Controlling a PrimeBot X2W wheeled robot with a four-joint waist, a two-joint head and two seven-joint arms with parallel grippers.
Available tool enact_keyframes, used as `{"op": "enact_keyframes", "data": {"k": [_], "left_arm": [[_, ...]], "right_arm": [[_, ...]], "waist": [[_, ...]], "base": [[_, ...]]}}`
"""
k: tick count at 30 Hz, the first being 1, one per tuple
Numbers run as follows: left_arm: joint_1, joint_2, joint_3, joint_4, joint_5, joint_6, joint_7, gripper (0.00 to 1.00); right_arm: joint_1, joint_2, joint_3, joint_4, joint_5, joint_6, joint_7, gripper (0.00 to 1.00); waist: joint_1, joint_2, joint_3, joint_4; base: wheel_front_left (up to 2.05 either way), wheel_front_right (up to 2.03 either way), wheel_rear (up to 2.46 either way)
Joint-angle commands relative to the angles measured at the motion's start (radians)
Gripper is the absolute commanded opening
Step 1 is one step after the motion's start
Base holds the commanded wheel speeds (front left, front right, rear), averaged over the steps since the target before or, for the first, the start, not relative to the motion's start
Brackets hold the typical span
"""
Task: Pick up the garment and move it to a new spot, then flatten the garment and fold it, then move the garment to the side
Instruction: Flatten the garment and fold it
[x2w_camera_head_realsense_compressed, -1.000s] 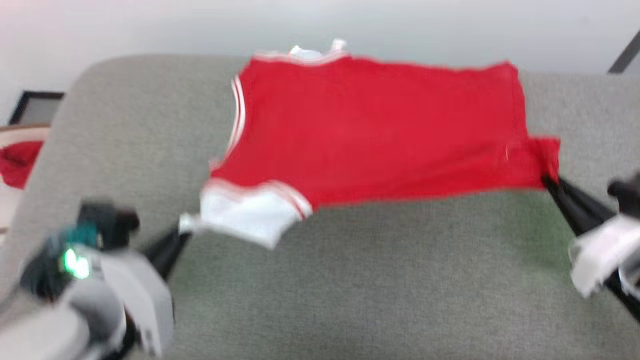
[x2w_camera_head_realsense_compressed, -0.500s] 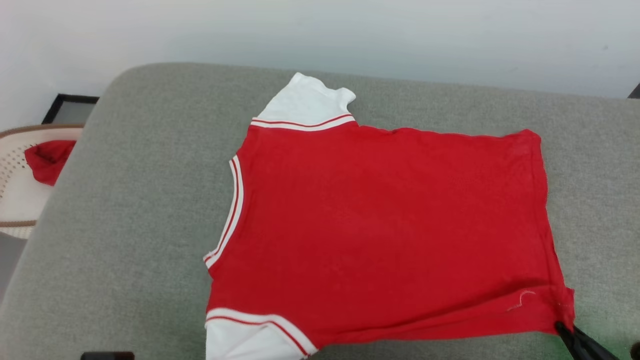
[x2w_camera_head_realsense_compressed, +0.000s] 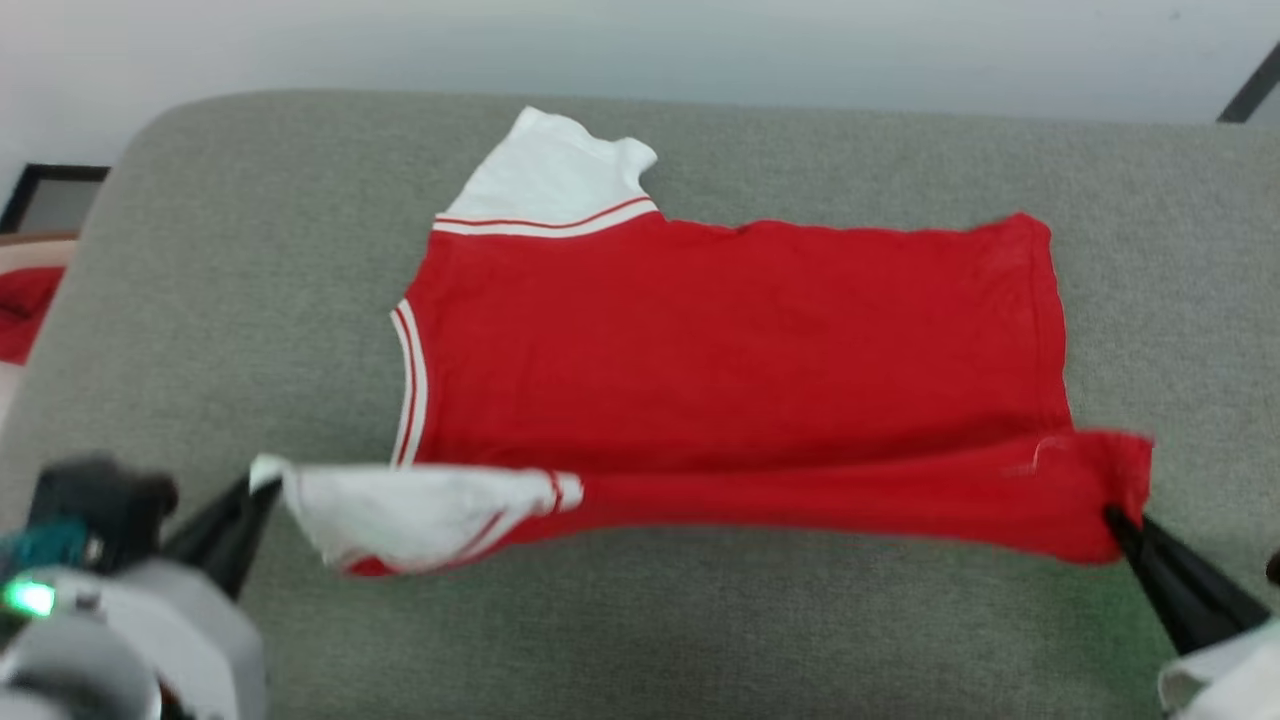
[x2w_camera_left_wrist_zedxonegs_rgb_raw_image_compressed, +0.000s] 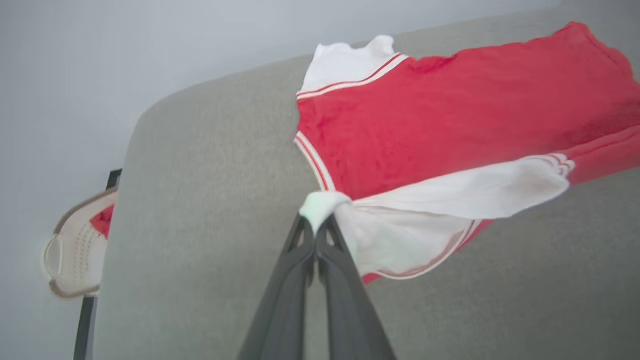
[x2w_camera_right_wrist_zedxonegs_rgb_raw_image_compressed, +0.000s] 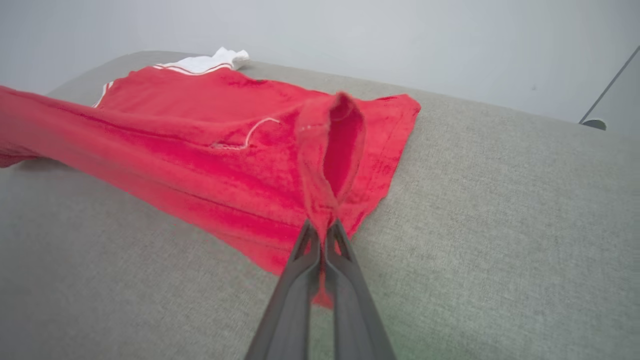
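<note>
At lower left the left gripper (x2w_camera_head_realsense_compressed: 258, 492) pinches tight on the white sleeve tip; at lower right the right gripper (x2w_camera_head_realsense_compressed: 1118, 522) is clamped on the red hem corner. Between them the near edge of the garment (x2w_camera_head_realsense_compressed: 720, 340) hangs raised; the rest lies flat mid-frame on the grey surface (x2w_camera_head_realsense_compressed: 700, 640)

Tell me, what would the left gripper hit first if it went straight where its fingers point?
The left gripper, shut on the white sleeve of the red jersey-style T-shirt, would probably meet that shirt's white-striped neck trim next; depth is unclear, so it might pass above.
</note>
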Motion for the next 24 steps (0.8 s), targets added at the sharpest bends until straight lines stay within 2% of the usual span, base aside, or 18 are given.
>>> {"op": "enact_keyframes", "data": {"k": [1, 2, 8, 13, 18, 22, 24], "left_arm": [[-0.026, -0.014, 0.002, 0.016, 0.019, -0.014, 0.016, 0.0], [-0.062, -0.024, -0.001, 0.044, 0.048, -0.042, 0.052, 0.0], [-0.254, -0.176, -0.028, 0.255, 0.146, -0.212, 0.202, 0.0], [-0.331, -0.296, -0.061, 0.443, 0.14, -0.32, 0.276, 0.0], [-0.36, -0.369, -0.076, 0.592, 0.107, -0.392, 0.308, 0.0], [-0.37, -0.4, -0.08, 0.67, 0.081, -0.425, 0.328, 0.0], [-0.375, -0.416, -0.069, 0.69, 0.065, -0.433, 0.321, 0.18]], "right_arm": [[-0.02, 0.006, -0.008, 0.005, -0.002, -0.001, 0.011, 0.0], [-0.039, 0.008, 0.0, 0.008, -0.008, -0.001, 0.027, 0.0], [-0.151, 0.035, 0.023, 0.059, -0.036, -0.001, 0.099, 0.0], [-0.214, 0.064, 0.038, 0.094, -0.046, -0.001, 0.137, 0.0], [-0.245, 0.077, 0.051, 0.113, -0.034, -0.001, 0.189, 0.0], [-0.255, 0.082, 0.052, 0.122, -0.009, -0.001, 0.234, 0.0], [-0.261, 0.081, 0.051, 0.123, 0.0, -0.001, 0.26, 0.19]], "waist": [[0.0, 0.0, 0.026, -0.02], [0.0, 0.0, 0.035, -0.026], [0.0, 0.0, 0.093, -0.043], [0.0, 0.0, 0.13, -0.053], [0.0, 0.0, 0.148, -0.058], [0.0, 0.0, 0.143, -0.057], [0.0, 0.0, 0.131, -0.055]], "base": [[0.0, 0.0, 0.0], [0.0, 0.0, 0.0], [0.0, 0.0, 0.0], [0.0, 0.0, 0.0], [0.0, 0.0, 0.0], [0.0, 0.0, 0.0], [0.0, 0.0, 0.0]]}}
